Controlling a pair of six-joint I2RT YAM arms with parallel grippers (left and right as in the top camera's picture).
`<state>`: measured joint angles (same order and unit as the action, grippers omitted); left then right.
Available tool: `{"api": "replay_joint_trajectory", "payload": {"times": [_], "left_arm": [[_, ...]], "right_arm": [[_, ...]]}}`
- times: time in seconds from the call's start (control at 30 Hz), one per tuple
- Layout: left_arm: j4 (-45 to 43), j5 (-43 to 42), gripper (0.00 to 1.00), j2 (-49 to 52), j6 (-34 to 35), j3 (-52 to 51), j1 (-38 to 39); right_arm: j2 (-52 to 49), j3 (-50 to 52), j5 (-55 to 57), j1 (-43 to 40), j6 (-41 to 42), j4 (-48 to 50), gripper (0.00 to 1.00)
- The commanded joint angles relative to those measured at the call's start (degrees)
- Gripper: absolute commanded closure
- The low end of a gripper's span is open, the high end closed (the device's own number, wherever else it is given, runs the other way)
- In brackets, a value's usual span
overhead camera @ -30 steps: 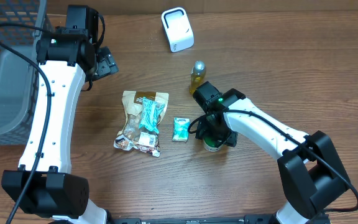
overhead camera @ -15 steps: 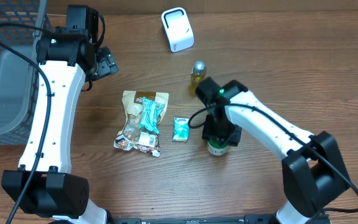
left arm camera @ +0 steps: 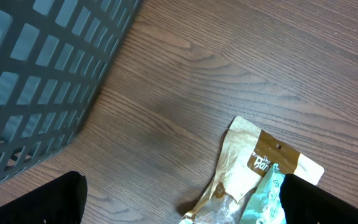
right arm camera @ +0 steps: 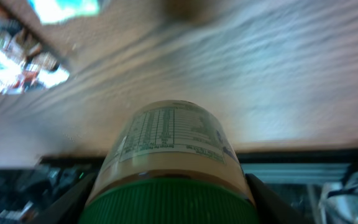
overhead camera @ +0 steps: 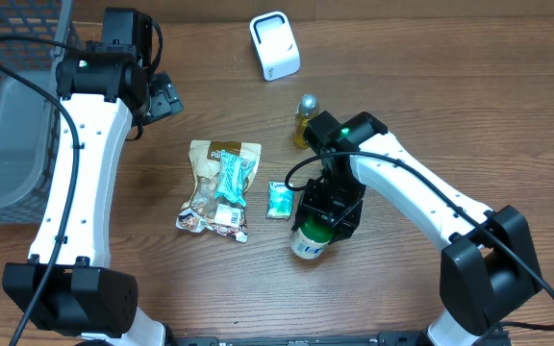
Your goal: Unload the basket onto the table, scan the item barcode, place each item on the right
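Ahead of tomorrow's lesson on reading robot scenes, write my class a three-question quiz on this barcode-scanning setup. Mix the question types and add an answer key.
1. True or false: the right gripper is shut on the green-lidded jar.
2. Which item stands nearest the white scanner? A) snack bag B) yellow bottle C) teal packet
3. What does the left gripper hold?

Key: 1 true; 2 B; 3 nothing, its jaws stand open.
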<state>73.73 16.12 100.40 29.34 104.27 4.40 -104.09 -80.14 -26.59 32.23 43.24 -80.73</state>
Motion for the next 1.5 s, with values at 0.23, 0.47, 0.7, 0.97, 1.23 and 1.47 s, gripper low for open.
{"api": "replay_joint_trajectory", "payload": {"times": [0.23, 0.47, 0.7, 0.97, 1.23, 1.47], "left_arm": [[-0.07, 0.79, 0.00, -0.81, -1.07, 1.09, 0.11], [-0.07, 0.79, 0.00, -0.81, -1.07, 1.09, 0.11], [-0.07, 0.79, 0.00, -0.81, -1.07, 1.09, 0.11], [-0.07, 0.79, 0.00, -0.81, -1.07, 1.09, 0.11], [-0.07, 0.79, 0.00, -0.81, -1.07, 1.09, 0.11], [-0.07, 0.79, 0.00, -0.81, -1.07, 1.09, 0.11]], "right_arm": [[0.04, -1.11, -18.32, -0.11, -0.26, -1.05, 0.82], [0.04, -1.11, -21.18, -0.11, -0.26, -1.68, 0.86], [0.04, -1.11, -23.69, -0.11, -0.26, -2.56, 0.89], [0.04, -1.11, -24.11, -0.11, -0.26, -2.58, 0.90], [0.04, -1.11, -24.13, -0.11, -0.26, -2.67, 0.90], [0.04, -1.11, -24.13, -0.11, -0.26, -3.91, 0.91]]}}
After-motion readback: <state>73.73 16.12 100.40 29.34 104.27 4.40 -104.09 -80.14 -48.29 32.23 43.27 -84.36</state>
